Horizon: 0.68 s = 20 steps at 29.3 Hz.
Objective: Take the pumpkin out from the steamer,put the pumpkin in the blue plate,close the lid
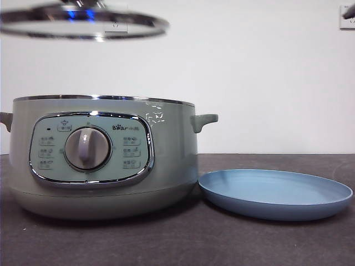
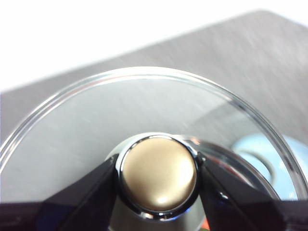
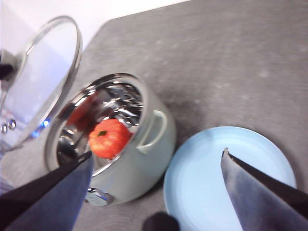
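On the desk (image 1: 233, 244), steamer (image 1: 102, 160) uncovered, blue plate (image 1: 275, 194) just beside it. Above the steamer, glass lid (image 1: 83, 22) held aloft, knob (image 2: 159, 174) clamped in left claw (image 2: 159, 180). Inside the steamer, pumpkin (image 3: 110, 138). High above, right claw (image 3: 156, 187) spread wide, holding nothing.
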Available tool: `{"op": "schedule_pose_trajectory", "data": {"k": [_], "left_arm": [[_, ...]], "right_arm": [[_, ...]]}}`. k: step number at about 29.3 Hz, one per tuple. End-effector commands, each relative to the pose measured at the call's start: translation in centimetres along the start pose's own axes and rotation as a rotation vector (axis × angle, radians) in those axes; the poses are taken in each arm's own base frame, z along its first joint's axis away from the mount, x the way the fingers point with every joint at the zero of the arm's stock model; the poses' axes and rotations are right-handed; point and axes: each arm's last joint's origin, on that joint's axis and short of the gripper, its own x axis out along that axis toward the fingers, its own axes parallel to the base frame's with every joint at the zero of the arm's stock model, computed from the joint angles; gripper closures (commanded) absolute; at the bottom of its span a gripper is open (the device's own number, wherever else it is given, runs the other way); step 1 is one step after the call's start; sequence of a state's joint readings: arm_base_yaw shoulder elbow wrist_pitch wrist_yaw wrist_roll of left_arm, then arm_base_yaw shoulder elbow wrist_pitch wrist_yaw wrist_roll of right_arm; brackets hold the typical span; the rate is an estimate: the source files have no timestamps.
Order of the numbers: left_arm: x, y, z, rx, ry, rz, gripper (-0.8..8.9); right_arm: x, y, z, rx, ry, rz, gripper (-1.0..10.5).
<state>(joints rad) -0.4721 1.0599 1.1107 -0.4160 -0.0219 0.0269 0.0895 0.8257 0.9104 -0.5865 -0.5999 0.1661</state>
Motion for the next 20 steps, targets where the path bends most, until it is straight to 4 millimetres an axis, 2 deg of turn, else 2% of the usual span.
{"op": "schedule_pose_trajectory", "data": {"k": [1,5,9,11,15,20], "left_arm": [[-3.2,0.3,1.3,0.024,-0.129,0.060,8.22],[-6.4,0.5,1.3,0.016,-0.181,0.114,8.22],[-8.9,0.7,0.9,0.011,-0.197,0.162,8.22],[-9.9,0.8,0.6,0.013,-0.199,0.210,8.22],[-11.9,1.1,0.1,0.035,-0.204,0.315,8.22],[-13.9,1.3,-0.7,0.032,-0.205,0.366,8.22]], "right_arm": [[1.0,0.1,0.4,-0.005,0.004,0.036,5.1],[3.2,0.6,0.8,-0.018,0.036,0.095,5.0],[6.4,1.7,1.4,-0.039,0.128,0.169,5.0],[8.3,2.7,1.8,-0.060,0.184,0.215,4.7],[11.7,4.9,2.3,-0.132,0.253,0.242,3.4],[15.3,8.3,3.0,-0.255,0.300,0.249,3.4]]}}
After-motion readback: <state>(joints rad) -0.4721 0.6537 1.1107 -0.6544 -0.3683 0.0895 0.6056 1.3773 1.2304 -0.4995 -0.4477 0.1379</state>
